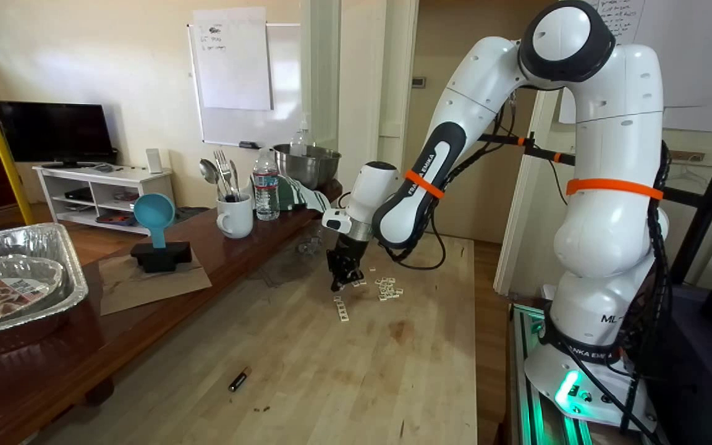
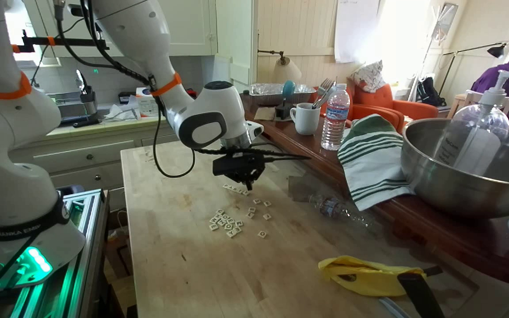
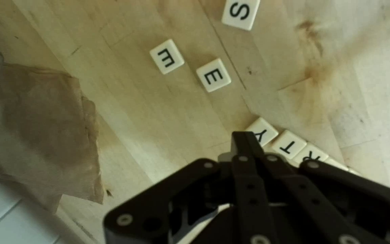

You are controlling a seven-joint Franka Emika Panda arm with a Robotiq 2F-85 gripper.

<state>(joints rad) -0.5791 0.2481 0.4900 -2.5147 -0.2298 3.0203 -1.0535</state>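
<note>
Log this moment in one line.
Gripper: shut | Nearest: Y tile, contact unclear | Beside it: T tile | Apart: S tile

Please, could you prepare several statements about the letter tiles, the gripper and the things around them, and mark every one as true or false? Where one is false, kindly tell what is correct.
1. The gripper is shut. True.
2. In the wrist view, the T tile lies between the Y tile and the R tile. True.
3. The two E letters there touch each other. False: one E tile lies apart from the other E tile.
4. The pump bottle is in the metal bowl. True.
5. This bowl also holds the cutlery. False: a fork and a spoon stand in the white mug.
6. The bottle next to this mug is lying down. False: the water bottle stands upright.
</note>
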